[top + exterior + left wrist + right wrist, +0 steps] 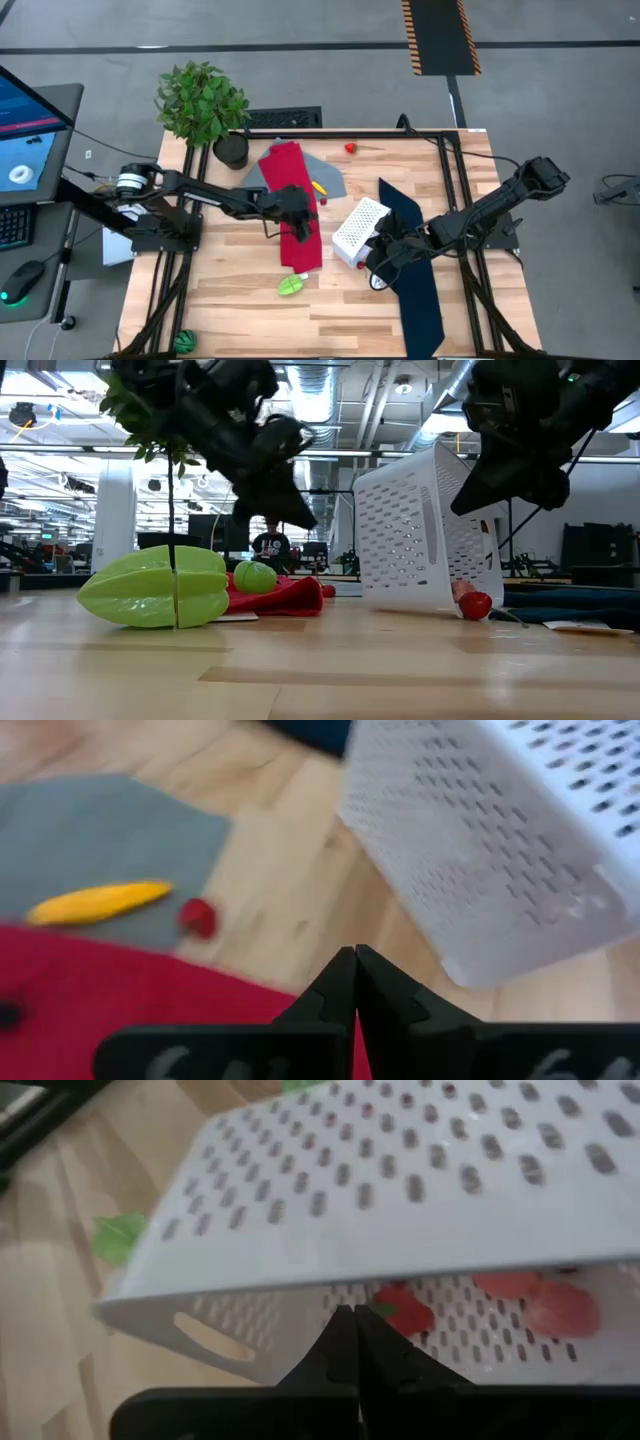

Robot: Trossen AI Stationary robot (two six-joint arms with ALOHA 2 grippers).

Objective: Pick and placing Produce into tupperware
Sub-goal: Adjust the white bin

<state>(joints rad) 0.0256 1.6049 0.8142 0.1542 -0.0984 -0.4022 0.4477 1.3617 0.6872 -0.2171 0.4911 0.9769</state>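
Observation:
The white tupperware (358, 228) stands tipped up at mid-table, its open mouth turned toward my right gripper (380, 258), which is shut at that mouth. Red and pink produce (400, 1312) lies inside it. My left gripper (298, 218) hovers shut, with nothing in it, over the red cloth (295, 170) just left of the tub. A green star-shaped fruit (292, 287) lies on the table nearer the front edge. A yellow piece (95, 902) lies on a grey cloth and a small red piece (198, 917) next to it. Another red piece (350, 148) sits at the far edge. My right gripper has its shut fingers (340, 1342) just inside the tub's mouth, under the rim of its raised wall (300, 1285), slanting down from the table's right. I cannot see whether they touch that wall. The tub rests tilted on its lower edge (420, 608).
A navy cloth (415, 290) runs from the tub toward the front edge. A potted plant (205, 105) stands at the far left corner, and a green ball (185, 343) lies at the near left corner. Bare wood lies along the front.

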